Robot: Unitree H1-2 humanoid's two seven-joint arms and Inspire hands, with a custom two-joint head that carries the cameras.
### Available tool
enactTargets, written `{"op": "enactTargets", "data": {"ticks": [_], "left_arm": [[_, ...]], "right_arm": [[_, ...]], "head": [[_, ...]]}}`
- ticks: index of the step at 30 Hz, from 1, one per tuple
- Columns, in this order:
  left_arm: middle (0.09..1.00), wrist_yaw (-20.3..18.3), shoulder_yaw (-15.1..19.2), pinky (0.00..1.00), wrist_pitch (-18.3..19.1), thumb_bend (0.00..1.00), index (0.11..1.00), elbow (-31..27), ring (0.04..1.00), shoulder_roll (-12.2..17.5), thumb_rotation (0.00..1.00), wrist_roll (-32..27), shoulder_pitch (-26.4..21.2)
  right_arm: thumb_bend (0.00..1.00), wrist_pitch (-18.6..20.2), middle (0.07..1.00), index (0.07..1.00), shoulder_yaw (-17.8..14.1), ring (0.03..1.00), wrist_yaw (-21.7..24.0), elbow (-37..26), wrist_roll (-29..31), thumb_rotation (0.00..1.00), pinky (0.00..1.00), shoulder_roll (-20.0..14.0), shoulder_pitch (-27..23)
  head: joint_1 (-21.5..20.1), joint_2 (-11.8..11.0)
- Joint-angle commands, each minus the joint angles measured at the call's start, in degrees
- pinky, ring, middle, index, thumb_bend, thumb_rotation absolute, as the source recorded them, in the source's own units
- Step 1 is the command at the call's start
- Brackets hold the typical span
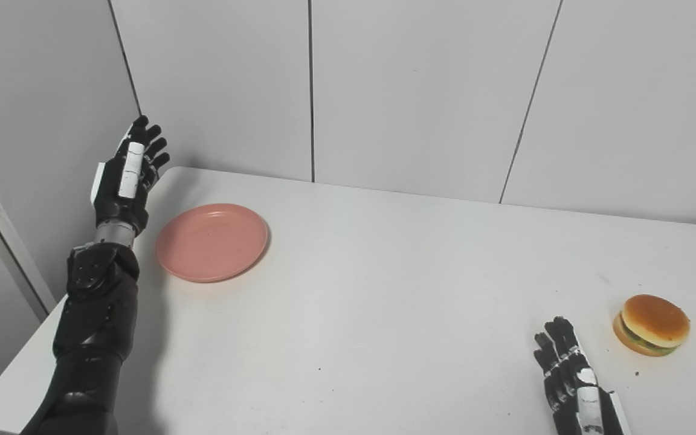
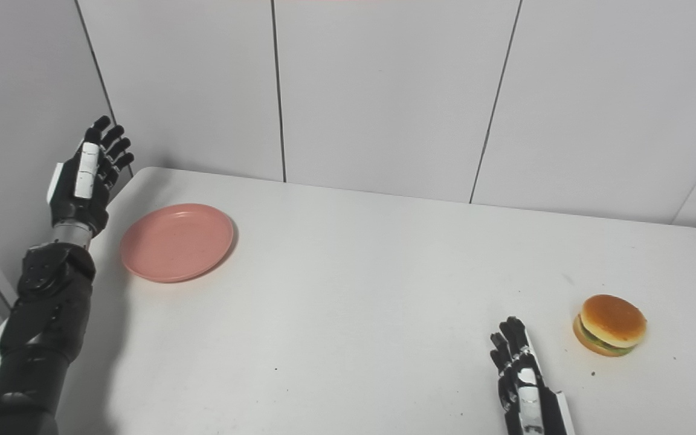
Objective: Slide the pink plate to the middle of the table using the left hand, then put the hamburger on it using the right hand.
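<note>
Trouble is most likely at the first contact. The pink plate (image 1: 212, 241) lies flat near the far left corner of the table (image 1: 384, 290), far from the middle, and the left hand (image 1: 125, 175) hangs raised beside it, just off the plate's left rim, fingers straight and apart, grasping nothing. Coming down on the rim rather than behind it could tip the shallow plate or send it skidding; pushing off-centre could spin it toward the wall instead of the centre. The hamburger (image 1: 651, 325) sits near the right edge, well apart from the plate. The right hand (image 1: 571, 377) rests low beside it, fingers extended and empty, though its palm is partly cut off by the frame. A clumsy sideways reach there might knock the burger off the table.
</note>
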Motion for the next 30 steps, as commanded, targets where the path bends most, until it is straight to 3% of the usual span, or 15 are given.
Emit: {"op": "enactTargets", "data": {"ticks": [1, 11, 21, 30], "left_arm": [[0.925, -2.3, 0.3, 0.82, -3.9, 1.00, 0.930, 1.4, 0.908, 2.5, 0.76, -0.7, -3.6], [0.946, -2.4, -0.1, 0.94, -9.7, 0.89, 0.952, 15.1, 0.940, 4.0, 0.79, -0.1, -5.7], [0.939, -2.2, -1.0, 0.96, -11.7, 0.92, 0.946, 21.2, 0.934, 5.8, 0.77, 1.2, -7.4], [0.939, -1.0, -1.2, 0.97, -11.9, 1.00, 0.943, 22.8, 0.940, 6.1, 0.76, 2.7, -7.3]], "right_arm": [[0.85, 1.3, 0.958, 0.954, 0.9, 0.960, 0.3, 2.5, -0.4, 0.91, 0.99, -0.1, 2.8], [0.84, 1.7, 0.959, 0.961, 1.1, 0.959, 0.4, 2.1, -0.2, 0.91, 0.99, -0.2, 3.0], [0.84, 1.4, 0.956, 0.959, 1.2, 0.949, 0.5, 2.9, -0.4, 0.92, 0.98, -0.5, 2.6], [0.83, 1.6, 0.959, 0.963, 1.3, 0.952, 0.5, 2.7, -0.2, 0.92, 0.98, -0.5, 2.9]], "head": [[0.0, 0.0], [-0.2, 0.3], [-0.1, 0.2], [-0.4, 0.5]]}}
